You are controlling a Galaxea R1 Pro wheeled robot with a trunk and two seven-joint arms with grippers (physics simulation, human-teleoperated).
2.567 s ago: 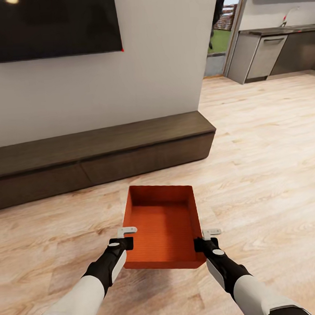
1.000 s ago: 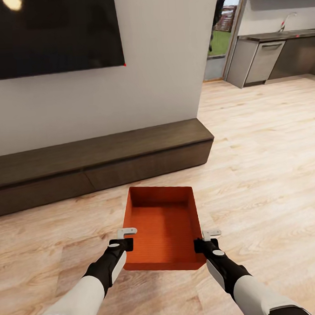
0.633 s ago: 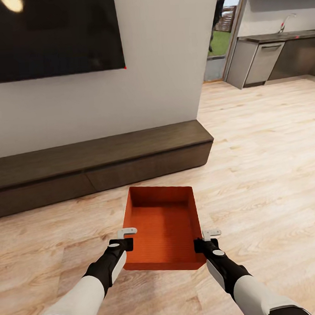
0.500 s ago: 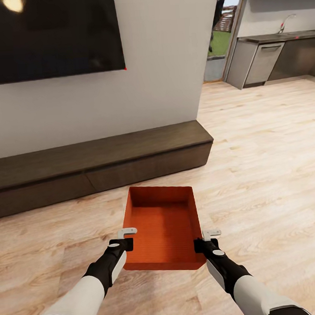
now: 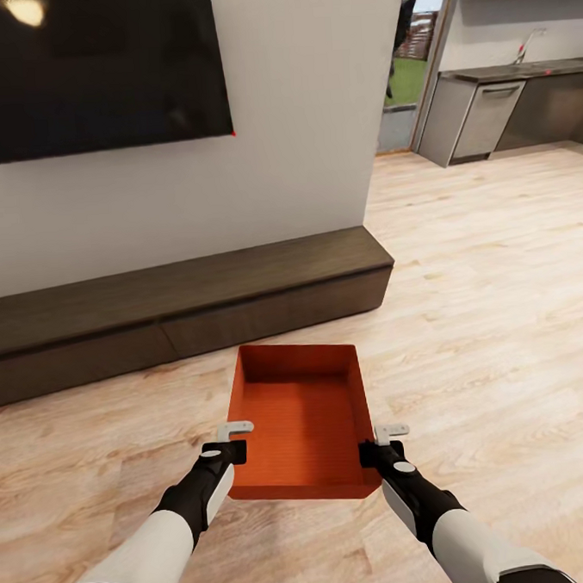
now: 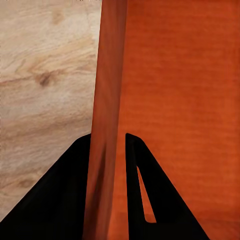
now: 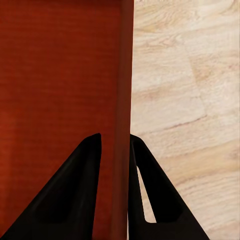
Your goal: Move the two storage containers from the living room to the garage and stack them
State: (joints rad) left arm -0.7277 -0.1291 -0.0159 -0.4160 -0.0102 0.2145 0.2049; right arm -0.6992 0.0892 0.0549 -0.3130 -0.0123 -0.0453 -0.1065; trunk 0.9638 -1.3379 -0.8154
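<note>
One orange-red storage container hangs in front of me above the light wood floor of the living room, open side up and empty. My left gripper is shut on its left wall near the front corner; in the left wrist view that thin wall runs between the two black fingers. My right gripper is shut on the right wall, and the right wrist view has that wall clamped between its fingers. The garage is out of view.
A long dark low bench runs along the white wall ahead, under a black TV. To the right the wood floor leads toward a kitchen with grey cabinets and a doorway.
The whole view has shifted slightly as the robot moves; bench and TV have drifted a little left and down in the picture. Both grippers keep the same hold on the container.
</note>
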